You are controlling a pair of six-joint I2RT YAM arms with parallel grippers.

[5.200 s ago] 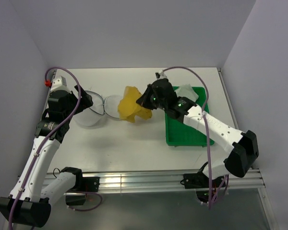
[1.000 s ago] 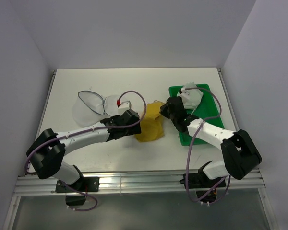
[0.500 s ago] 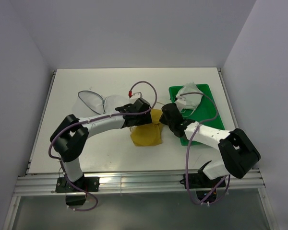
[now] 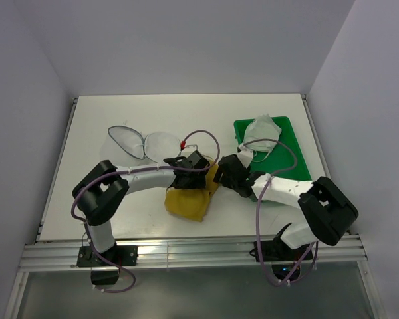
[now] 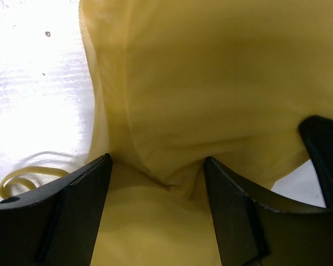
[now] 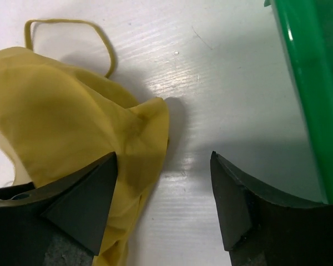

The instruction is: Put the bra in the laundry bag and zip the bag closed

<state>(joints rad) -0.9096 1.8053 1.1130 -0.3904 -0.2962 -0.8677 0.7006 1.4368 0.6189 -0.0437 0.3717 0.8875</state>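
Bra [image 4: 188,198] lies crumpled on the bench [image 4: 106,113] near the middle of the near edge, its length slanting from near-left to far-right. The left tool [image 5: 155,180] sits right on its middle, fingers spread wide astride a bunched fold, not yet pinching it. The right tool [image 6: 164,205], equally wide, holds nothing, with bare bench in its gap and the bra's edge by one finger. The laundry bag [image 4: 136,141] lies open toward the far-left corner, well apart across smooth white bench. The left arm looks better placed to carry the bra there.
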